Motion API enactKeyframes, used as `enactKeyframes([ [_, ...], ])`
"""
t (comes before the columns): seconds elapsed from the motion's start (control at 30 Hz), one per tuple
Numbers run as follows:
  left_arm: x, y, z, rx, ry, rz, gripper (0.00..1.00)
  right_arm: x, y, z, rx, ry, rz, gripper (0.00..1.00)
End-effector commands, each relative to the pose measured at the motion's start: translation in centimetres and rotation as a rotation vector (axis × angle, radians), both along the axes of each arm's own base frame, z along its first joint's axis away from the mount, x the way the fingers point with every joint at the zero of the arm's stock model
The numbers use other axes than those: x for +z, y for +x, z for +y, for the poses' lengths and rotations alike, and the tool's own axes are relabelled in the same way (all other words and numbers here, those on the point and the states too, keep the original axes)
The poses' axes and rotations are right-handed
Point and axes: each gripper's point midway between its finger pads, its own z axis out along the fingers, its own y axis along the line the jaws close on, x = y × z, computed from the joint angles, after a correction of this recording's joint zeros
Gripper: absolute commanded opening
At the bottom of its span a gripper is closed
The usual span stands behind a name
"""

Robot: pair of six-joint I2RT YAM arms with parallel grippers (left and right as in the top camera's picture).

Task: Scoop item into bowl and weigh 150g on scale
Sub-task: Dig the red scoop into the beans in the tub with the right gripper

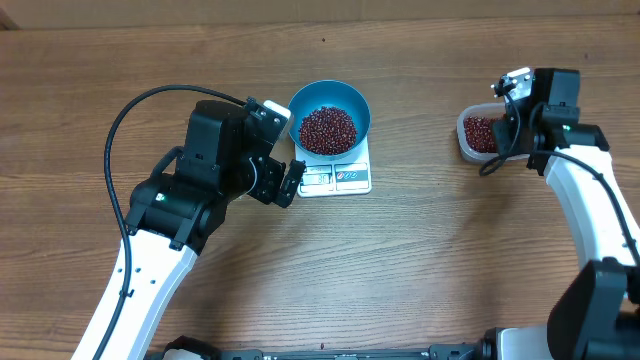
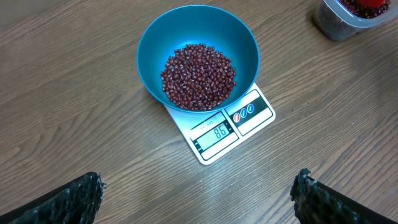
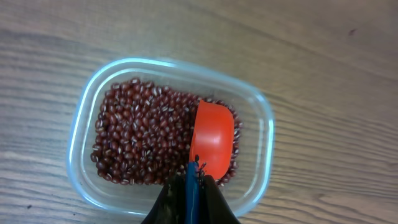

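step: refill. right gripper (image 3: pixel 191 186), clamped tight on the blue handle of the scoop (image 3: pixel 214 140), holds it, seemingly empty, on the beans (image 3: pixel 143 137) in the tub (image 3: pixel 81 124).
left gripper (image 1: pixel 288 183): spread wide, empty, beside the scale (image 2: pixel 249 115).
bowl (image 2: pixel 155 43): on the scale, part-filled with beans; display reads 86.
next: likely dig, lift level, carry to the bowl, tip in gradually.
count: one bowl, scale, tub, scoop; two grippers; two bean heaps.

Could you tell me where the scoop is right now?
In the right wrist view, the scoop sits in the clear tub on the beans, its handle held by the right gripper.
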Motion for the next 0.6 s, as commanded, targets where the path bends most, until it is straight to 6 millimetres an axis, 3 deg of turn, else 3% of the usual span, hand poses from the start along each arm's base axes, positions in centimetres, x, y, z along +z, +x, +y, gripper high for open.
enactKeyframes([
  [0.0,0.6,-0.3,-0.2,-0.008,-0.020,-0.010,1.00,-1.9,0.0,0.2,0.018,0.014,0.050,0.04],
  [0.27,0.6,-0.3,-0.2,-0.008,-0.020,-0.010,1.00,-2.8,0.0,3.3,0.105,0.173,0.066,0.04],
  [0.57,0.6,-0.3,-0.2,-0.008,-0.020,-0.011,0.99,-2.8,0.0,3.9,0.082,0.231,0.061,0.04],
])
